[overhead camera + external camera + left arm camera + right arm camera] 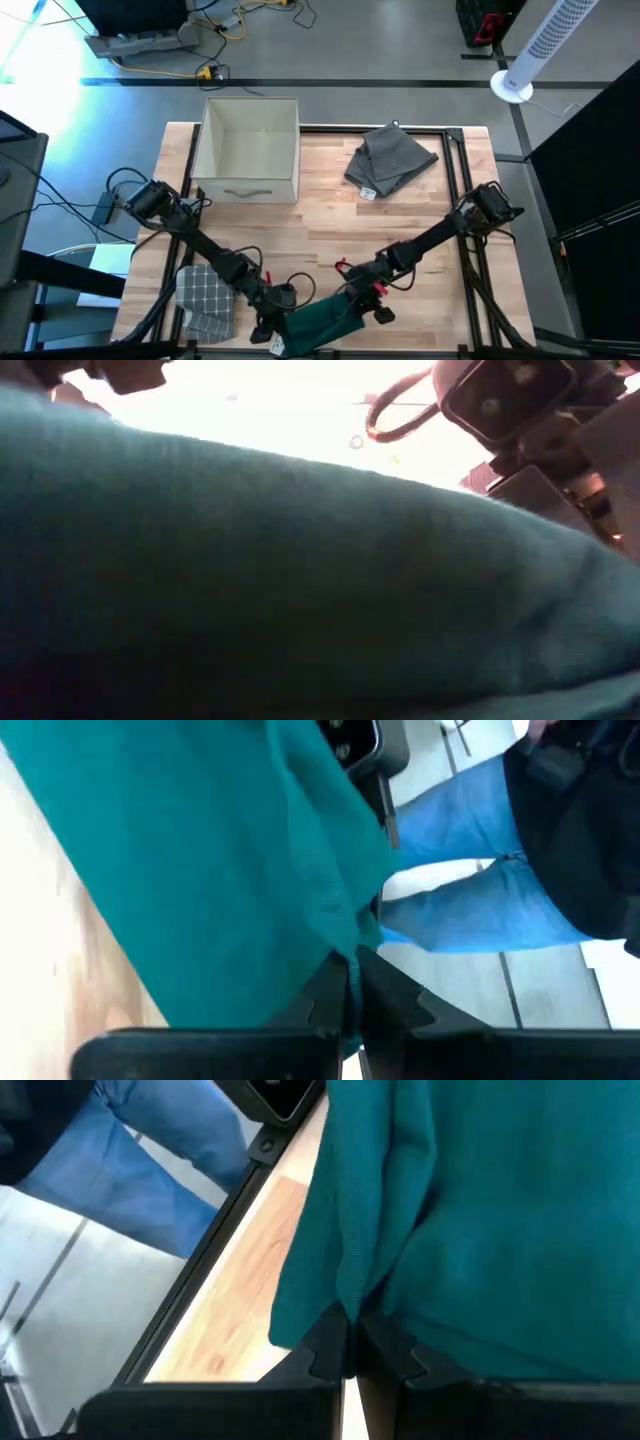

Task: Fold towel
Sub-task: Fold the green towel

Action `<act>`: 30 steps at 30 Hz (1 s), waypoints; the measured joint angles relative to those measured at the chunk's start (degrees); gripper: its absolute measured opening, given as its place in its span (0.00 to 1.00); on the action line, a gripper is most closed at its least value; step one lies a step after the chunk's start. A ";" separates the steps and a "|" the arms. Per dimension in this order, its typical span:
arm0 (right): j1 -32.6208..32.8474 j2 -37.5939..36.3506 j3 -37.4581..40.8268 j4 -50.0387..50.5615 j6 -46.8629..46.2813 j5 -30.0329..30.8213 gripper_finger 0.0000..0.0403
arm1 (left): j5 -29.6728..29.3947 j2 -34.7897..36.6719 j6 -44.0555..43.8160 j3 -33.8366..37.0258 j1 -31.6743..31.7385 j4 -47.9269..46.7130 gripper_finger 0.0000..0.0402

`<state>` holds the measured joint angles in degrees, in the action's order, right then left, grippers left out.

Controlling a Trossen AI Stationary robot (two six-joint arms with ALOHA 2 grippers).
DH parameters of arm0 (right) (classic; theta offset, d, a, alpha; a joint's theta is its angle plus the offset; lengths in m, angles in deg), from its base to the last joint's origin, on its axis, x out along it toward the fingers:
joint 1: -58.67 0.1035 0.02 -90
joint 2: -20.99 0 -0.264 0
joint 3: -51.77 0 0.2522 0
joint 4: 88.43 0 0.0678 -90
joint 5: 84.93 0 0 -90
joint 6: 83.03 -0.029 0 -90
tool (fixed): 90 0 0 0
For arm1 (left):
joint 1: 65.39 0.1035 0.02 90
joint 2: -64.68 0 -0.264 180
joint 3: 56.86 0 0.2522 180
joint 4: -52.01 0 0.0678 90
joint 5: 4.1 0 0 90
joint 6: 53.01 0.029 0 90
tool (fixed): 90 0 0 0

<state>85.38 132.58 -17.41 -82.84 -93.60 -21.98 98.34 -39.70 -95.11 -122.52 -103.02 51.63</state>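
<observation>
The wooden bench (330, 230) carries my teal towel (320, 325) at its near edge, between my arms. My left claw (350, 1005) is clenched on one towel edge and my right claw (350, 1342) pinches another, both low by that edge.

low view: green towel (300, 580) fills it, blurry, table hidden | high view: towel's near edge cut off | wrist views: towel and part of person, rest cut off
</observation>
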 joint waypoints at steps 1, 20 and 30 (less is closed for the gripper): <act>0.18 0.00 -0.01 0.16 -0.33 -0.08 0.04 | 0.34 0.02 -0.28 0.00 0.00 0.15 0.06; 1.29 -15.83 -0.09 14.49 -1.92 10.25 0.32 | -11.05 6.23 -4.18 -0.02 -1.20 -0.67 0.36; 2.46 -4.09 -0.04 1.28 -1.63 6.83 0.02 | -6.10 -3.65 -2.48 -0.01 0.11 14.60 0.14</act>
<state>87.84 128.49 -17.45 -81.56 -95.24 -15.16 92.23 -43.35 -97.59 -122.53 -102.90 66.23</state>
